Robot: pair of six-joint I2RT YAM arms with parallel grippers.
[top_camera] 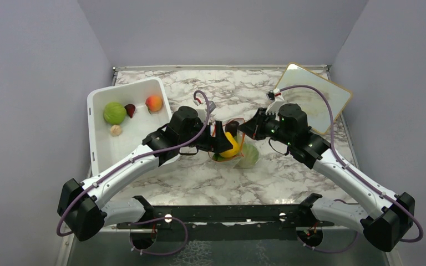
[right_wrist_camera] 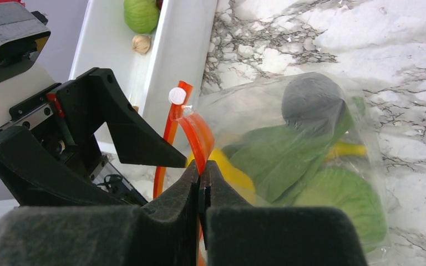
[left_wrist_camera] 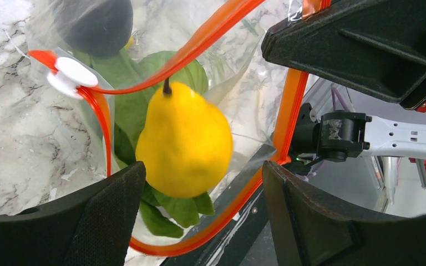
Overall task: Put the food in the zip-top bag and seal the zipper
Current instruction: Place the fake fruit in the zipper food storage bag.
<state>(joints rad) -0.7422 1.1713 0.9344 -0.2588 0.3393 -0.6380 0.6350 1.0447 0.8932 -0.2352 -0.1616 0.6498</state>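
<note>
While we fill it, bag (right_wrist_camera: 244,111): on the worktop (top_camera: 199,177), mouth lifted.
Right tool (right_wrist_camera: 201,169): clamped on the zipper (right_wrist_camera: 197,136), holding that mouth open.
Left tool (left_wrist_camera: 199,183): spread apart, pear (left_wrist_camera: 186,144) sitting inside the bag.

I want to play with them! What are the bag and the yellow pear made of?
The bag looks like thin clear plastic: see-through, wrinkly, shiny. The pear seems smooth toy plastic or foam, I can't tell which; its yellow is too even for real fruit.
</note>
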